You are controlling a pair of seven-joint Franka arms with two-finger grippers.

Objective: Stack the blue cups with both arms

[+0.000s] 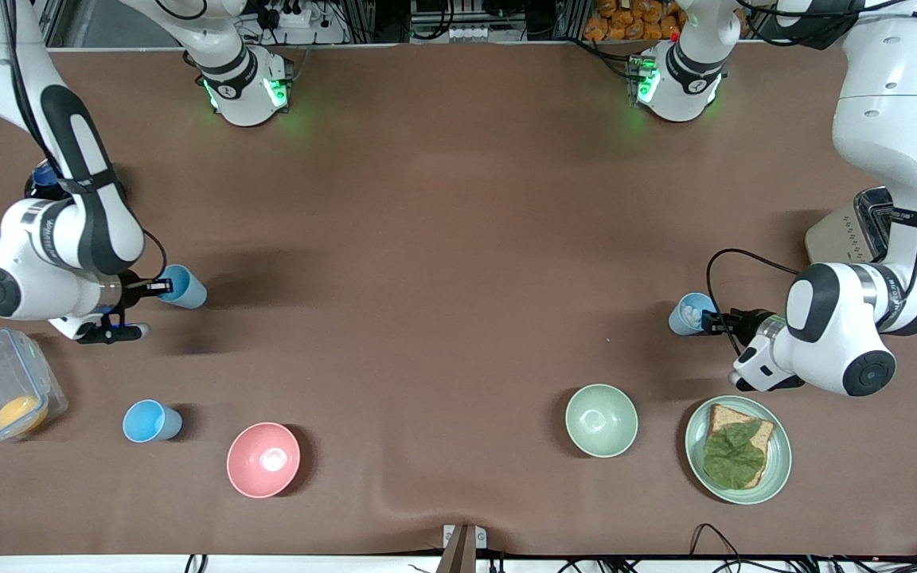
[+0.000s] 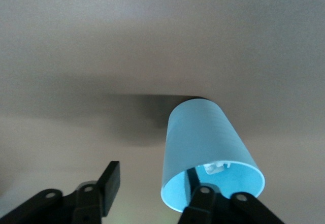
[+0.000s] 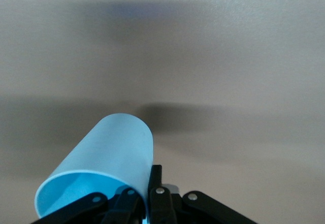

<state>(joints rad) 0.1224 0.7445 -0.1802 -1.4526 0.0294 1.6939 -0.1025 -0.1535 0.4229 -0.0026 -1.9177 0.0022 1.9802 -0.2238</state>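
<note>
a small light-blue plastic cup (image 1: pixel 185 287) is held by its thin rim in the right gripper (image 1: pixel 158 286), another small blue cup (image 1: pixel 690 313) has the left gripper (image 1: pixel 712 321) closing on its rim, and both look light, stiff and slippery, so a firm pinch on the rim is likely needed.

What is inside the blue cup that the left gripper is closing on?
In the blue cup one finger of the left gripper reaches over the rim, with something small and whitish beside it, too unclear to name. The finger covers part of the cup's inside.
</note>
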